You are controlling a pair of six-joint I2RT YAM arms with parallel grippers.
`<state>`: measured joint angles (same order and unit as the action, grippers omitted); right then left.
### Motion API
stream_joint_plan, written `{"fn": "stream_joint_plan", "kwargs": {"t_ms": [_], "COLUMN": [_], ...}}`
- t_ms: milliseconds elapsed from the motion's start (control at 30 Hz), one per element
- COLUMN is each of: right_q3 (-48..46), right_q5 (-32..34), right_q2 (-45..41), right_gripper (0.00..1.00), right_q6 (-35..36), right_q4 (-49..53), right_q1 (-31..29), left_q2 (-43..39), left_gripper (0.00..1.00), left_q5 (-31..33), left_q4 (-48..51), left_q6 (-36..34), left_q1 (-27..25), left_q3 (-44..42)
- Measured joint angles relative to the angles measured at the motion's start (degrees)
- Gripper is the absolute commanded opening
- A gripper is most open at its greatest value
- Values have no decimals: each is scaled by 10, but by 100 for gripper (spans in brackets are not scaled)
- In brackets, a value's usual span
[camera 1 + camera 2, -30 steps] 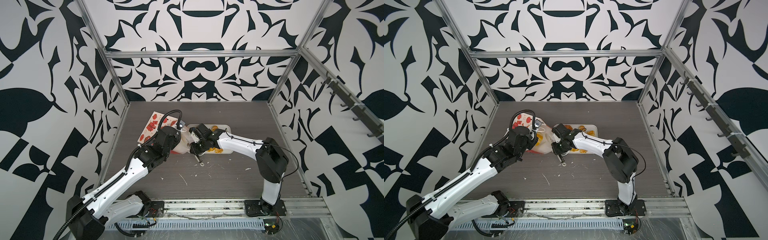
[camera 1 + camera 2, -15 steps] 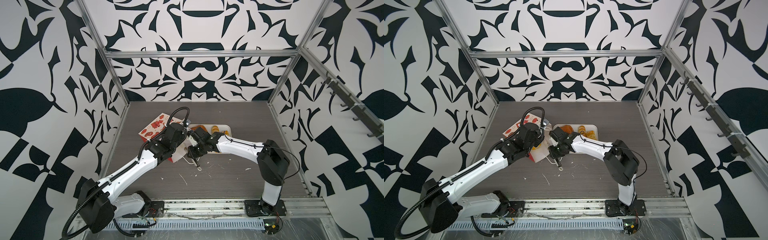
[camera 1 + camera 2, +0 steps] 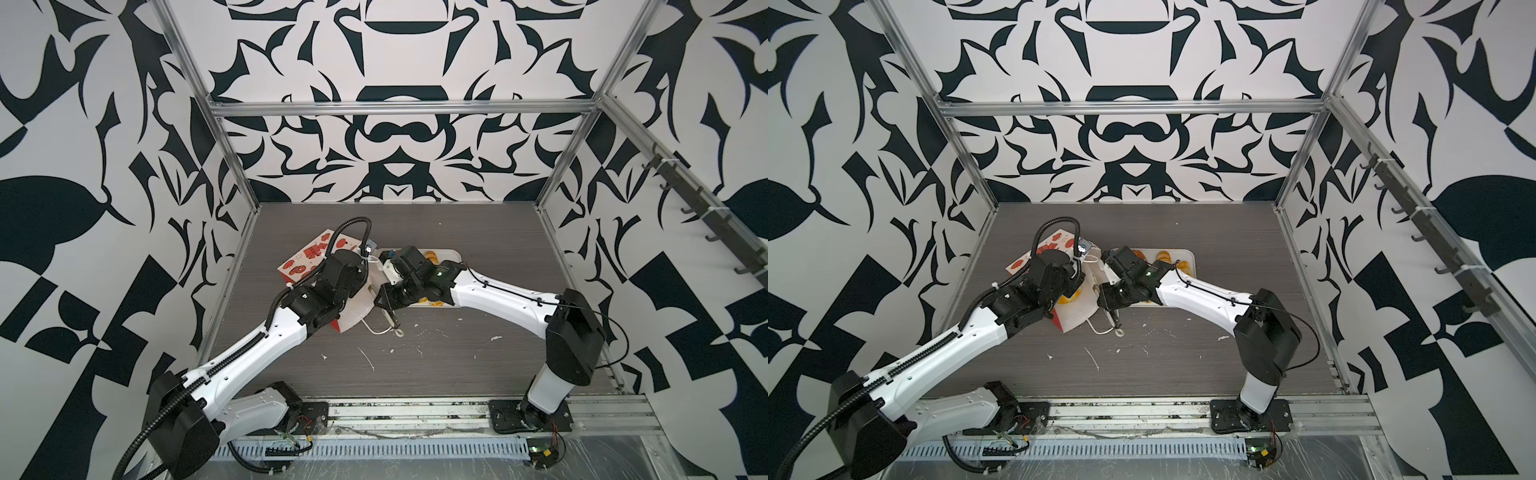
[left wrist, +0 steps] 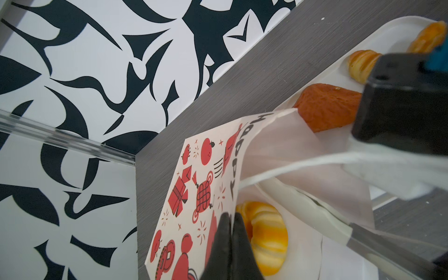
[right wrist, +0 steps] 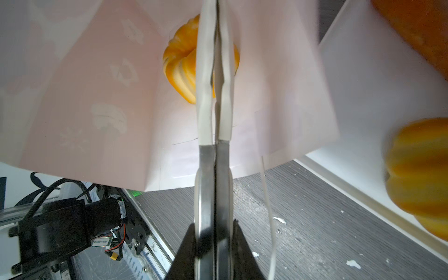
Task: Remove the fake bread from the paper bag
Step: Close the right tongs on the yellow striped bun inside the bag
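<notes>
Saw glossy yellow ridged bun in paper bag, cream w/ red motifs, w/ L gripper pinched on its wall & R gripper clamped on tongs.

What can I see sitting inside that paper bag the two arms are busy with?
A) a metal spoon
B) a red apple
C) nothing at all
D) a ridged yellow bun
D: both wrist views look into the open mouth of the paper bag and show one ridged yellow bun lying inside, with the tongs reaching in toward it.
</notes>
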<state>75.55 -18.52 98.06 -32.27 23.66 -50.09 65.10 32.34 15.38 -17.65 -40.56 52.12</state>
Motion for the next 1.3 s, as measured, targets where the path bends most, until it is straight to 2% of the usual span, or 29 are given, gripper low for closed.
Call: {"fn": "stream_joint_plan", "kwargs": {"t_ms": [400,667,800,1033,1167,1300], "right_q3": [-80,-85,-68,-4,47,62], "right_q5": [-17,-8,-11,-30,-35,-24], "right_q2": [-76,-125,-100,-3,43,53], "right_gripper": [23,23,23,25,30,38], "right_q6": [-8,-8,-8,-5,11,51], "right_q4": [3,11,21,28,37,52], "right_q1": [2,12,14,12,9,2], "left_q2": [0,0,0,0,0,0], "left_gripper": [0,0,0,0,0,0], "left_q5": [-4,-4,-4,-5,-5,-6], "left_q4": [-2,-2,-5,-10,-10,-10], "left_q6": [1,1,0,-2,-3,-4], "left_q1": [0,0,0,0,0,0], "left_q3": [-2,-2,-2,-2,-2,-2]}}
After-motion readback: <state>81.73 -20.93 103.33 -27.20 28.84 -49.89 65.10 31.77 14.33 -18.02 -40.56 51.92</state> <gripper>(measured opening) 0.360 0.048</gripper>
